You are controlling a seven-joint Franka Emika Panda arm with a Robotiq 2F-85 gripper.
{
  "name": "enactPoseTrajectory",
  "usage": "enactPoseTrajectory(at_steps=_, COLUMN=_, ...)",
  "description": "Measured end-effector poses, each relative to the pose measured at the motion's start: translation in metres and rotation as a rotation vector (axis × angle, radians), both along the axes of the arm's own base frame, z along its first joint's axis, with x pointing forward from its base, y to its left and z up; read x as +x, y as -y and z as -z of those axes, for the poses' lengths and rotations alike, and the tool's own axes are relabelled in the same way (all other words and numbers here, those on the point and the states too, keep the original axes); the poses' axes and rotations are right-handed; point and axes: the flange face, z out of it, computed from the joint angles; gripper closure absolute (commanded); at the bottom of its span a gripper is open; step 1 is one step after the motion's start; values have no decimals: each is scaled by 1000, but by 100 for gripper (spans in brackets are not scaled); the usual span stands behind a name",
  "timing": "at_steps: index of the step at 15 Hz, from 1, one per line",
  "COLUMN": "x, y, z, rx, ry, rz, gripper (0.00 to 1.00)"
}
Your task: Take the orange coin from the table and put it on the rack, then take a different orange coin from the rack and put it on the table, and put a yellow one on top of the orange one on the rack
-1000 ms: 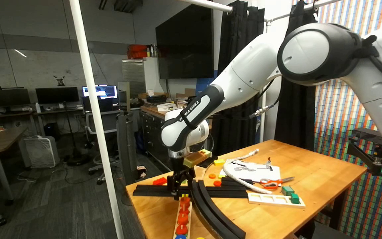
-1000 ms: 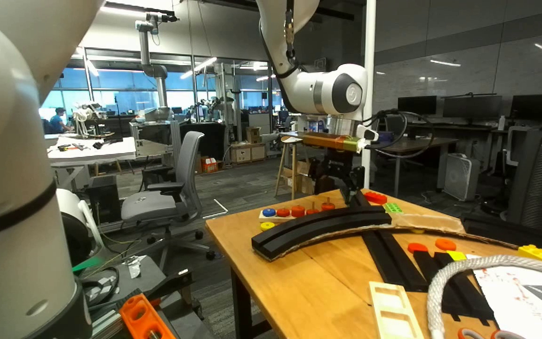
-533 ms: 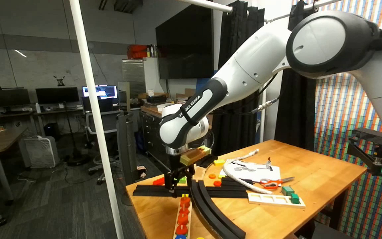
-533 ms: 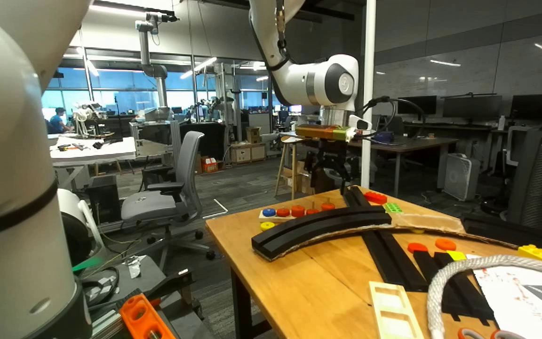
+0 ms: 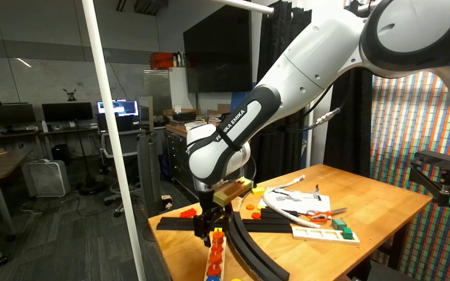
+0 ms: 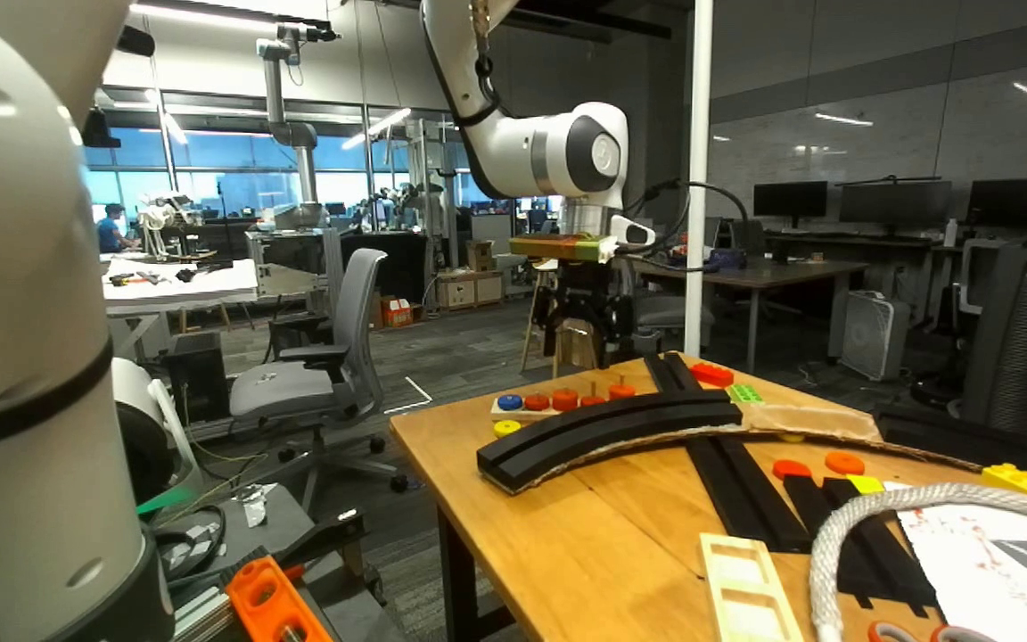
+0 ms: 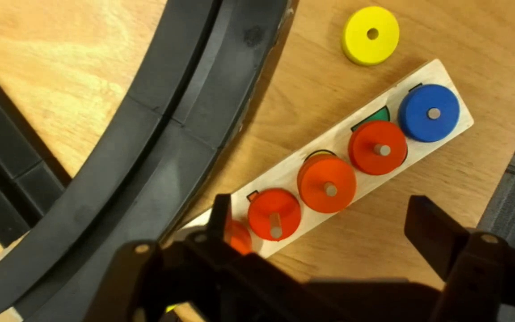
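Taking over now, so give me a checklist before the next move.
1. Gripper open: ok; jaws wide apart, nothing held.
2. Loose orange disc on the table: ok; in both exterior views.
3. Yellow disc free: ok; lies apart from the wooden peg strip.
4. Yellow disc between the jaws: not ok; outside their gap.
5. Gripper clear of the partly hidden orange disc: ok; they overlap only in the wrist view.

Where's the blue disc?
Wrist view, upper right: the blue disc sits on the right-hand end of the wooden peg board, beside a red-orange disc and near the loose yellow disc.
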Motion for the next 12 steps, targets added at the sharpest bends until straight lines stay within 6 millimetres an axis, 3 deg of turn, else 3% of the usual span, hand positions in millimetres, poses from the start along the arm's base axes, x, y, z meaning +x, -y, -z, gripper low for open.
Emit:
enactPoseTrajectory(at_steps=5, x=-4, y=-13, z=9, rx=3, ry=37, rz=108, gripper=0)
enactPoseTrajectory(at_steps=12, x=2, y=-5, z=13, rx=19, ry=56, rz=372, gripper=0)
